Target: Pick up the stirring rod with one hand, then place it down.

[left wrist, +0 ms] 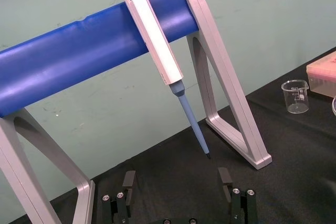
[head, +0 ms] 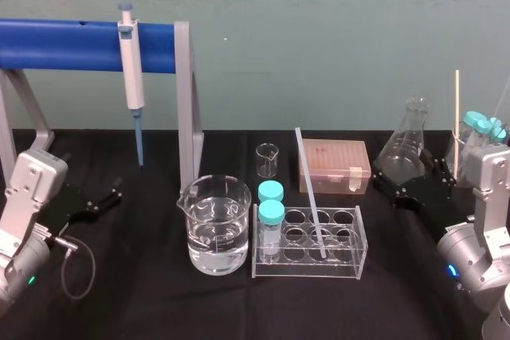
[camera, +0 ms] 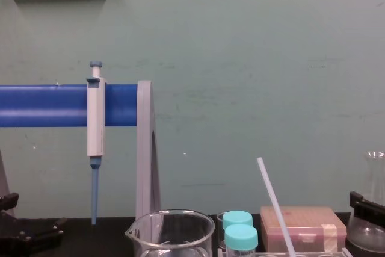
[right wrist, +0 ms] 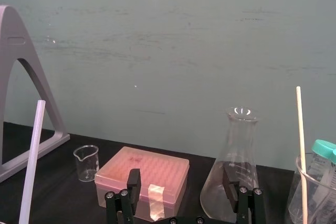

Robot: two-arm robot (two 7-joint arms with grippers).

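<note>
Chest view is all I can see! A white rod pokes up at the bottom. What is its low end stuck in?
Observer: The rod stands in a hole of a clear rack, leaning to the left.
Operator: Is a gripper holding it?
Observer: No. The right gripper is open and empty, over by the flask.
Operator: What about the other one?
Observer: The left gripper is open and empty too, in front of the stand.
</note>
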